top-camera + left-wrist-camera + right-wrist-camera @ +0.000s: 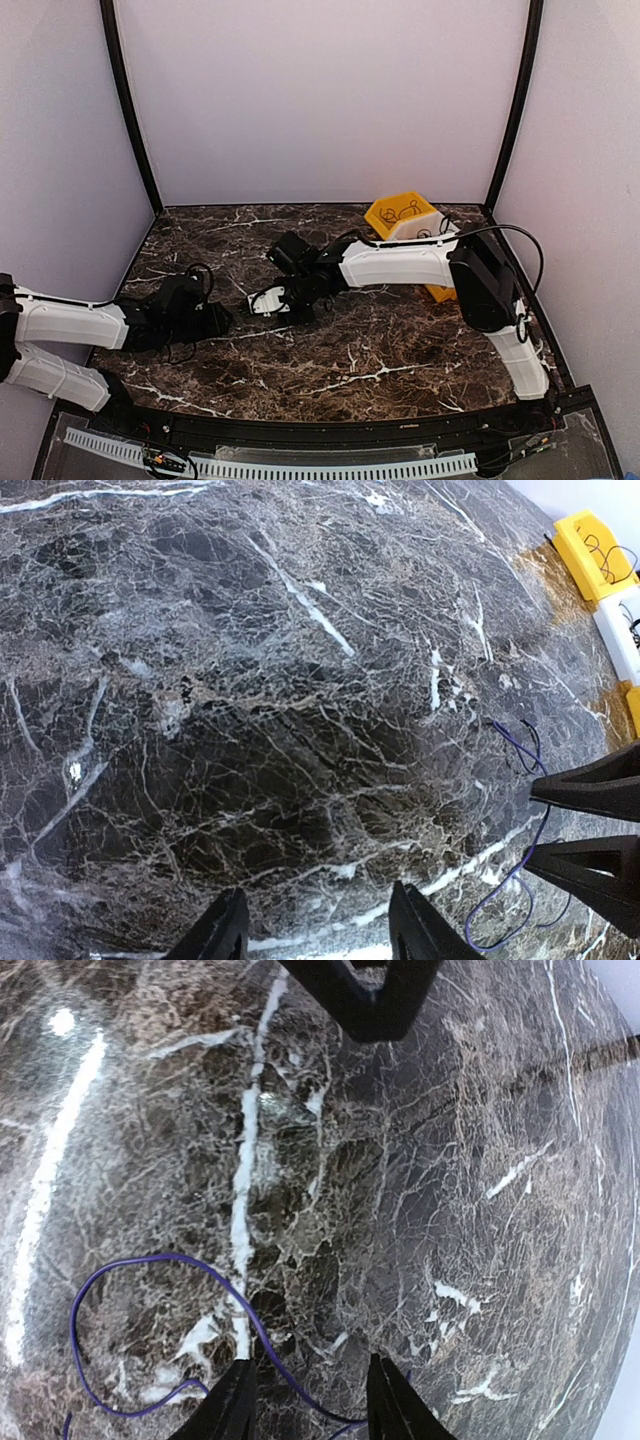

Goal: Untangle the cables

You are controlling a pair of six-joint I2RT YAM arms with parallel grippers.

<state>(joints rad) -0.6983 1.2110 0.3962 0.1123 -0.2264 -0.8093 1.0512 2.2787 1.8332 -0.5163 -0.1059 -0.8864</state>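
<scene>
Cable [150,1257] loops toward seven o'clock, running between right gripper [308,1365] fingers, parted seemingly to grab it; left gripper [318,890] gapes, empty.

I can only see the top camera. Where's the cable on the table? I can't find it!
Observer: A thin purple cable lies in a loop on the table, right beside the right hand.
Operator: Is that hand squeezing it?
Observer: No. Its fingers stand apart, and the cable runs across the gap between them.
Operator: What about the left hand?
Observer: The left hand is open too, with only bare table showing between its fingers.
</scene>
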